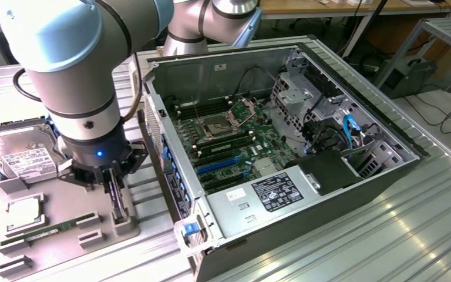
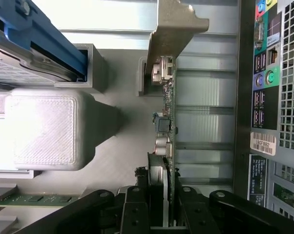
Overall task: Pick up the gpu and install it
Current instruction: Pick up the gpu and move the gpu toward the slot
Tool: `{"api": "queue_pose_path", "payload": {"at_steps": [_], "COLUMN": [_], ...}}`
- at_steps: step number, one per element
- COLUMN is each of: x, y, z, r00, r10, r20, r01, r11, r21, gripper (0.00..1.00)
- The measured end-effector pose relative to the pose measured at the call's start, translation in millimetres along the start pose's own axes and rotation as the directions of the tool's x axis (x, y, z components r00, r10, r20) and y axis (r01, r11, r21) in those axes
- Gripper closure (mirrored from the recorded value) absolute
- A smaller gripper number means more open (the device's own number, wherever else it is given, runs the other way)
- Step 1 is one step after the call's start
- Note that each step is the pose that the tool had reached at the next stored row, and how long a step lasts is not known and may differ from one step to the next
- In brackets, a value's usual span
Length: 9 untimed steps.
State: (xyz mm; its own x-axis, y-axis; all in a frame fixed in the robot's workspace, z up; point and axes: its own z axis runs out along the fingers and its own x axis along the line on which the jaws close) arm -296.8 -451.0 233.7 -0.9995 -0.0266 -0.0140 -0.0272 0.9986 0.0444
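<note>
1. Arm: the robot arm (image 1: 77,76) reaches straight down over the grey parts tray (image 1: 61,249) at the exterior view's left.
2. Gripper: the gripper (image 1: 110,179) points downward. Its two black fingers (image 2: 137,204) are pinched onto the gpu, one on each flat face.
3. Gpu: the gpu (image 1: 115,197) stands upright on its edge above the tray, just beside the outer wall of the computer case (image 1: 351,117). The wrist view shows the card edge-on, with its silver bracket (image 2: 171,29) at the end far from the fingers. Whether the lower edge sits in the tray's slot cannot be told.
4. Tray contents: a hard drive (image 1: 22,155) with a white label lies at the far end. A square processor (image 1: 26,211) lies nearer, and a long green memory stick (image 1: 45,232) lies beside it. All three are apart from the gpu.
5. Case: the case lies on its side with the panel off. The motherboard (image 1: 225,138) is exposed, with the power supply (image 1: 269,197) next to it. The rear port panel (image 2: 264,73) faces the gpu.
6. Support: tray and case rest on a ribbed metal table (image 1: 382,235).
</note>
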Motion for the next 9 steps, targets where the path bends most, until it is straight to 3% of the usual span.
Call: {"api": "queue_pose_path", "payload": {"at_steps": [9], "x": [-0.1], "y": [0.5], "z": [-10.8], "r00": [1.0], "r10": [0.0], "r20": [0.0001], "r01": [0.0], "r11": [1.0], "r21": [0.0], "gripper": [0.72]}}
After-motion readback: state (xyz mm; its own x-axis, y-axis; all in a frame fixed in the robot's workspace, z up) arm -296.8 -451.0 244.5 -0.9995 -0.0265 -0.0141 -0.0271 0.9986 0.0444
